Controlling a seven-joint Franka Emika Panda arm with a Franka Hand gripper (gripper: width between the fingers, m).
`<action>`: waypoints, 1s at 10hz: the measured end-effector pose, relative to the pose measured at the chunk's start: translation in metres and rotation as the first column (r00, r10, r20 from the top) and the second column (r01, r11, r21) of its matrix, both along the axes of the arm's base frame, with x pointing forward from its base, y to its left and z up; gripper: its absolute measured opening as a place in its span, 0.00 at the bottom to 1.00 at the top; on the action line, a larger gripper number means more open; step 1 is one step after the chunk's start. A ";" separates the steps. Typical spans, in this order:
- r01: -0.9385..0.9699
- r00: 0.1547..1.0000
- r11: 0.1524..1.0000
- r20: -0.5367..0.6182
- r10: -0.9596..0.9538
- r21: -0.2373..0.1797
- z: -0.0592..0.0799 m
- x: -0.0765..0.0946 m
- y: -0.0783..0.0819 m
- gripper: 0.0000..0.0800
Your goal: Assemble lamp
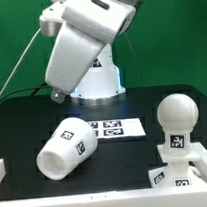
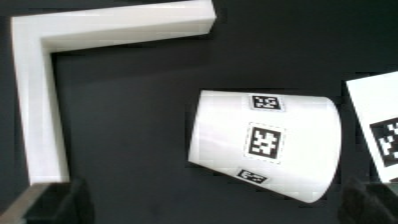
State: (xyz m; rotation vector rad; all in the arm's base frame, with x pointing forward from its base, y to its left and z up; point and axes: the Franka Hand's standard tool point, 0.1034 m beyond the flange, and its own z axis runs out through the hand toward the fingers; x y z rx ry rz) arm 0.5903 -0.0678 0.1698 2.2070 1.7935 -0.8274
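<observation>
The white tapered shade (image 1: 66, 146) lies on its side on the black table, towards the exterior view's left, its open end facing the front. It also shows in the wrist view (image 2: 267, 135) with three square tags. The round bulb (image 1: 176, 114) stands upright on its stem in the square base (image 1: 183, 172) at the exterior view's right. My gripper (image 1: 56, 94) hangs high above the table behind the shade. In the wrist view the gripper (image 2: 214, 210) is open and empty, its dark fingers (image 2: 54, 203) standing wide apart, with the shade's edge between them far below.
The marker board (image 1: 115, 129) lies flat mid-table beside the shade and shows at the wrist view's edge (image 2: 377, 112). A white L-shaped wall (image 2: 45, 90) borders the table. The white robot pedestal (image 1: 98, 80) stands behind.
</observation>
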 end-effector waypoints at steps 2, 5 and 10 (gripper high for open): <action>0.009 1.000 1.000 0.004 -0.009 0.009 0.000 0.000 -0.004 0.87; 0.485 0.874 0.875 0.027 -0.484 -0.013 -0.002 -0.018 -0.010 0.87; 0.510 0.854 0.856 0.071 -0.516 0.088 -0.005 -0.005 -0.022 0.87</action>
